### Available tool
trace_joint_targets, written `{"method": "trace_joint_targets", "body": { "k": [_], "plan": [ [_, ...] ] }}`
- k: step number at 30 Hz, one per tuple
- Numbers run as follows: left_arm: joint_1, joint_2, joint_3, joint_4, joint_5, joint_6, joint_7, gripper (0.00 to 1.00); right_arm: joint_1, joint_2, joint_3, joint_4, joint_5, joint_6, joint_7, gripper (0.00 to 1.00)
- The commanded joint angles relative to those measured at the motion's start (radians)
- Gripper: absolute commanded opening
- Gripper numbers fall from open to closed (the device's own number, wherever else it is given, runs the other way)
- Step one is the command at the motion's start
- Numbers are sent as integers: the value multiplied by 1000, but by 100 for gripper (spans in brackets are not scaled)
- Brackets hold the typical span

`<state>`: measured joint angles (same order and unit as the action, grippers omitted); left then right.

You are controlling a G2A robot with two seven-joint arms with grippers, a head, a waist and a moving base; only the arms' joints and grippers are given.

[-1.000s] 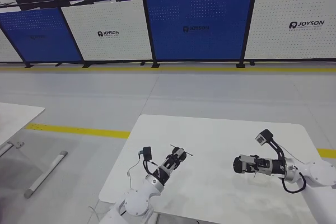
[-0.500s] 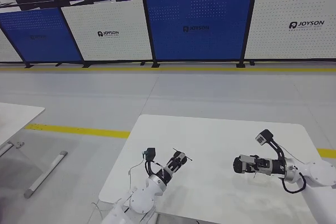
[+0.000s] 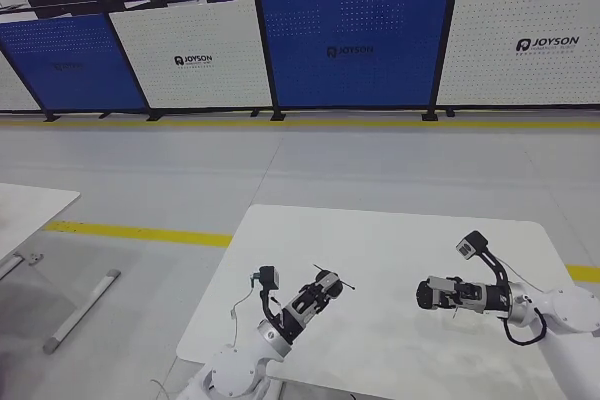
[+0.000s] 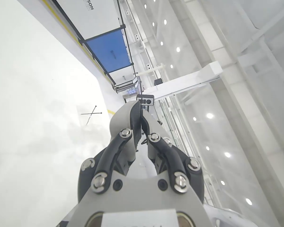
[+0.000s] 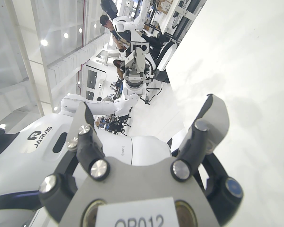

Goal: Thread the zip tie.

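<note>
Your left gripper [image 4: 140,110] pinches the black zip tie [image 3: 347,286] tight, ends left free for threading, while your right gripper [image 3: 422,295], fingers spread, faces it, well apart.

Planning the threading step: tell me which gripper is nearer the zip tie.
Left. The left gripper is shut on the zip tie; the right gripper is open, apart from it farther along the table.

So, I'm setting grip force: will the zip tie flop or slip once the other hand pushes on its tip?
Likely springy, not floppy: the zip tie sticks out straight from the left hand in the top view. Probably very light, being so thin. It may pivot or slide, since the hand pinches just a narrow strip.
</note>
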<state>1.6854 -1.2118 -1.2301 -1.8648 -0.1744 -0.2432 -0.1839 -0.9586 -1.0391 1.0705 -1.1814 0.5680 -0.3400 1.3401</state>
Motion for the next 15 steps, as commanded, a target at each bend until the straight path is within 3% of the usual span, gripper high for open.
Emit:
{"method": "trace_joint_targets", "body": {
  "k": [1, 6, 7, 15],
  "plan": [
    [-2, 0, 1, 3, 3, 3, 3, 0, 0, 0, 0, 0, 0, 0, 0, 100],
    [-35, -3, 31, 54, 104, 75, 39, 0, 0, 0, 0, 0, 0, 0, 0, 100],
    [-43, -5, 41, 59, 114, 68, 62, 0, 0, 0, 0, 0, 0, 0, 0, 100],
    [-43, -5, 41, 59, 114, 68, 62, 0, 0, 0, 0, 0, 0, 0, 0, 100]
  ]
}}
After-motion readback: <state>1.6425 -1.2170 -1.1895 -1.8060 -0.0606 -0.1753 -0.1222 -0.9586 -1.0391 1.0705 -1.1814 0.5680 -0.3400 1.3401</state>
